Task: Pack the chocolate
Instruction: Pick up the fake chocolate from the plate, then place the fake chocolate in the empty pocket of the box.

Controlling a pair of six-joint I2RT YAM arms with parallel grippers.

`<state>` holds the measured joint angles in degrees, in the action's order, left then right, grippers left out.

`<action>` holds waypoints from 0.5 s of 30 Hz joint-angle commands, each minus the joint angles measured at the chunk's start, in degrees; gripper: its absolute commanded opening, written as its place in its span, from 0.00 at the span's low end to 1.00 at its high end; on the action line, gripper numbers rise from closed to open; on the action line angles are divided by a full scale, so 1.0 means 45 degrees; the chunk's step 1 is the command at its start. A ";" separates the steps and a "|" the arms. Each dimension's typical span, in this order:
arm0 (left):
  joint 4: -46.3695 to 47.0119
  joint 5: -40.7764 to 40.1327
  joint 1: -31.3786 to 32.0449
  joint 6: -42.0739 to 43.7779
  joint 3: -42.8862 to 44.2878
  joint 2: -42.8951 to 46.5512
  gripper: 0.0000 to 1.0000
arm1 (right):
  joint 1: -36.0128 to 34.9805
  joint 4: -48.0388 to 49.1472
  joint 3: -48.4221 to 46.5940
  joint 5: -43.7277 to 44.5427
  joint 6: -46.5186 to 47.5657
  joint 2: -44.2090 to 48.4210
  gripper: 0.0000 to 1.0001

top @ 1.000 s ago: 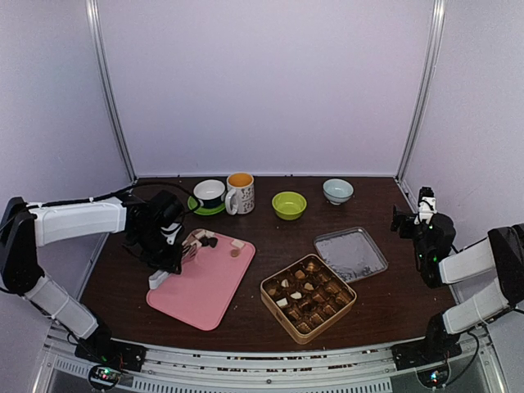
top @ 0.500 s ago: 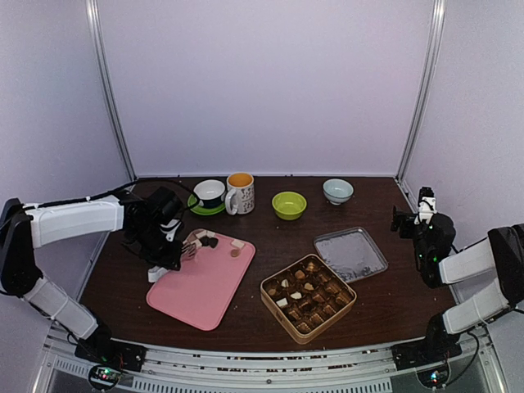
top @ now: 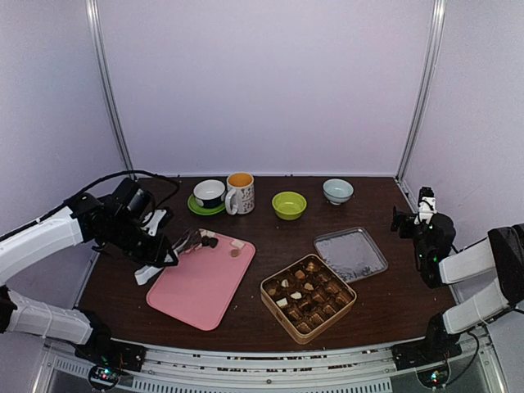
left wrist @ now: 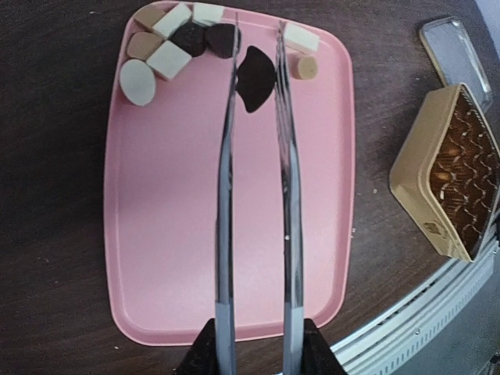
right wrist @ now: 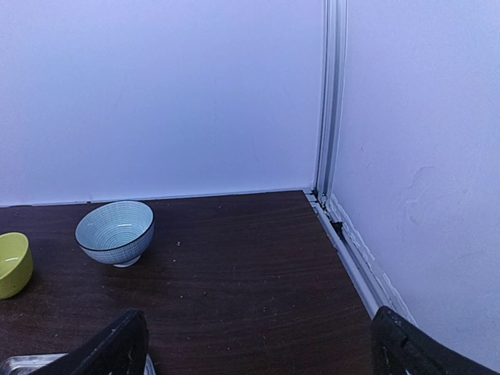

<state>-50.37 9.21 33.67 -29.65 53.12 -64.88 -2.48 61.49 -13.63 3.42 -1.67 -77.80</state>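
My left fingers are clamped on the handle end of the tongs, squeezing the two metal blades part-way together. My right fingers stand wide apart with nothing in them, out at the right side of the counter and well away from the work.

The loose chocolates lie bunched at the far end of the pink tray. They are cream, tan and dark, and several touch one another. One dark piece, teardrop-shaped, is held between the blade tips, lifted above the tray. The gold box sits to the right of the tray with many of its cells already holding pieces. Its lid lies behind it.

I expect each piece to be very light, stiff and smooth, so it should be slippery against polished metal. Too hard a squeeze could chip it or shoot it out sideways. I would hold the dark piece across its widest part, blades on the two flanks rather than near the point. The blades are long and springy, so the tips may twist under load. A gentle, even pinch and a level carry seem wise. The square cream ones, with flat parallel sides, look easier to hold than the oval.
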 commanded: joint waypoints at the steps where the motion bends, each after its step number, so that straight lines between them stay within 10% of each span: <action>1: 0.1677 0.1806 0.0137 -0.0023 -0.0345 0.0895 0.24 | 0.0043 0.0182 -0.0165 -0.0053 0.0059 -0.0016 1.00; 15: 0.3581 0.3059 0.1449 -0.0047 -0.0519 0.0758 0.23 | 0.0034 0.0182 -0.0168 -0.0038 0.0052 -0.0016 1.00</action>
<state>-39.97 20.99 37.89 -30.09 50.02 -60.45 -2.48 61.49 -13.63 3.42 -1.65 -77.80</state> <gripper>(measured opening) 0.283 0.999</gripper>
